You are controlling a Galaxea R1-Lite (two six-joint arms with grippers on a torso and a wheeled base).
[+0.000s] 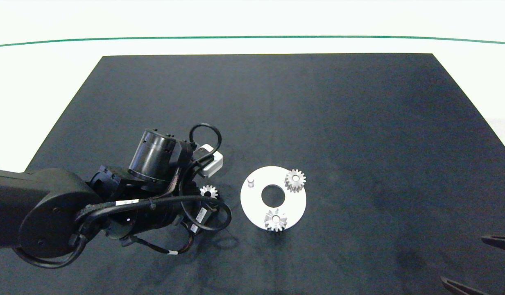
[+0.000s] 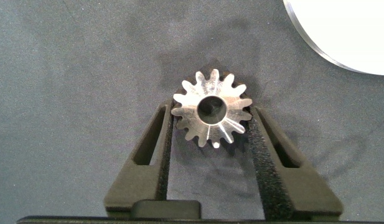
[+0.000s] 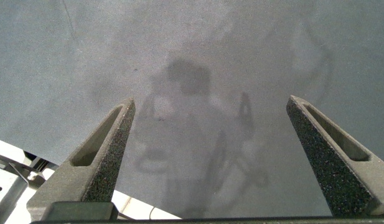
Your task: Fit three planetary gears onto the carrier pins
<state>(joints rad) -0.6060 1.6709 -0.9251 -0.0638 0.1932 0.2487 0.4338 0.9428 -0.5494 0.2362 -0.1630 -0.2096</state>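
A silver planetary gear (image 2: 211,114) lies flat between the two fingers of my left gripper (image 2: 210,109), whose pads touch its teeth on both sides. From above, this gear (image 1: 208,191) shows just left of the white carrier disc (image 1: 252,201). Two more planetary gears (image 1: 295,180) (image 1: 275,220) sit on the disc at its right and near edges. One bare carrier pin (image 1: 251,181) stands at the disc's far left. My right gripper (image 3: 210,102) hangs open over bare mat at the table's near right corner (image 1: 477,262).
A dark mat (image 1: 358,123) covers the table, with white table surface around it and a green line at the far side. The left arm (image 1: 113,196) and its cables fill the near left. A rim of the disc (image 2: 353,37) shows in the left wrist view.
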